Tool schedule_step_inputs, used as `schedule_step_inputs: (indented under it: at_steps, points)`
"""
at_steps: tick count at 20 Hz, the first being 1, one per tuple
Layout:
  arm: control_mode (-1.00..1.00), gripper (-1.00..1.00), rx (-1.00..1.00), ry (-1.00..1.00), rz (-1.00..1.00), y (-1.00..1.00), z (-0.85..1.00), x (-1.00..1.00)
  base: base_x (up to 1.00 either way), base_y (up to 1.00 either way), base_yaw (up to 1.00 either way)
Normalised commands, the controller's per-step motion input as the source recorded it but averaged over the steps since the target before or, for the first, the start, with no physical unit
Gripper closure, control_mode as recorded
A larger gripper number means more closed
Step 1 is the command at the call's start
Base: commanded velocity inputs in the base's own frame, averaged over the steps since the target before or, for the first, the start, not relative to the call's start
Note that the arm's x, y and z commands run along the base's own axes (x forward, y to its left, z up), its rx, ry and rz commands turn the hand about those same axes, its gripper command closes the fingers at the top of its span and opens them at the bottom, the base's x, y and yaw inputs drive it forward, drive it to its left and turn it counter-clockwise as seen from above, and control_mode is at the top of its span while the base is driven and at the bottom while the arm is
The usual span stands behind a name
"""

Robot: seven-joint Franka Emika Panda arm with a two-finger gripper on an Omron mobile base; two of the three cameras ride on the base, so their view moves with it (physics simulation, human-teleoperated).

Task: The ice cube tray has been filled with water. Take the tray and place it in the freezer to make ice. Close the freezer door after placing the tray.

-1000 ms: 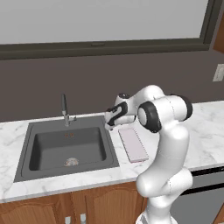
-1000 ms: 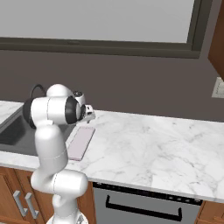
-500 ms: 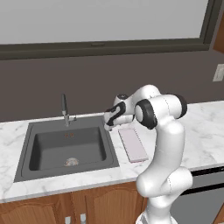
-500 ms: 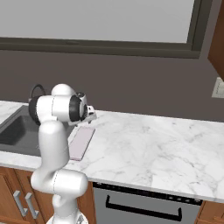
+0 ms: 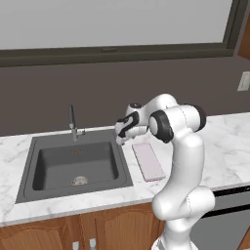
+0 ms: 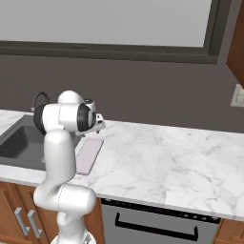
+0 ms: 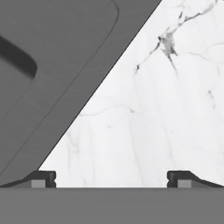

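Lying flat on marble counter (image 5: 229, 146): thin pale rect. ice cube tray (image 5: 148, 161)

tray (image 5: 148, 160) on counter (image 5: 222, 146) right of sink (image 5: 75, 166) | faucet (image 5: 72, 123) behind sink

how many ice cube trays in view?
1. The ice cube tray lies flat on the marble counter, just right of the sink. None others visible.

White marble counter (image 6: 167, 157), grey sink (image 5: 73, 166), dark wall (image 5: 122, 83), wooden cabinets (image 5: 49, 237)
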Motion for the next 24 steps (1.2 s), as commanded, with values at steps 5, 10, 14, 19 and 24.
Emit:
schedule_step_inputs:
  at_steps: [5,10,14,19,24]
  points:
    - [-1.00,-1.00,-0.04,0.01,0.00,0.00,-0.66,-0.29,0.00,0.00,0.00]
    - [-1.00,-1.00,-0.03,0.01,0.00,0.00,-0.67,-0.58,0.00,0.00,0.00]
    - [-1.00,-1.00,-0.01,0.00,0.00,-0.02,-0.57,-0.74,0.00,0.00,0.00]
    - [-1.00,-1.00,0.00,0.00,0.00,-0.27,-0.48,-0.81,0.00,0.00,0.00]
    - [-1.00,-1.00,0.00,0.00,0.04,-0.46,-0.40,-0.69,0.00,0.00,0.00]
